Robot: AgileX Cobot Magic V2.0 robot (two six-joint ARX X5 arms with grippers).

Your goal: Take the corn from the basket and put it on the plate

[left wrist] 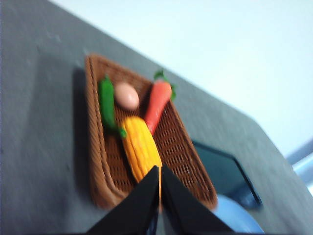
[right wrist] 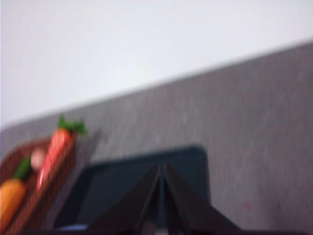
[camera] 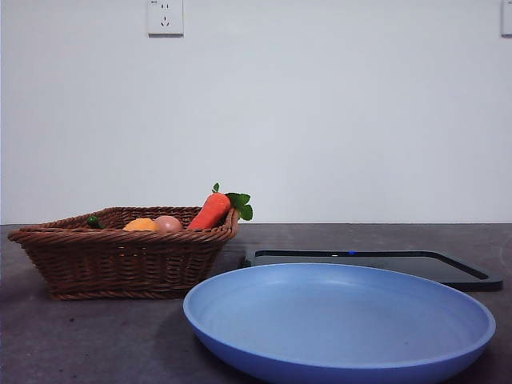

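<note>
The corn, a long orange-yellow cob, lies in the brown wicker basket. In the front view only the corn's top shows above the basket's rim. The light-blue plate stands near and to the right of the basket, with nothing on it. My left gripper is shut and is held back short of the basket, pointing nearly level toward it. My right gripper is shut and is held back short of the black tray, pointing nearly level toward it. The corn shows at the edge of that view. Neither arm appears in the front view.
Also in the basket are a red-orange carrot leaning on the rim, a pinkish-brown ball and a green pepper. A flat black tray lies behind the plate. A white wall stands at the back.
</note>
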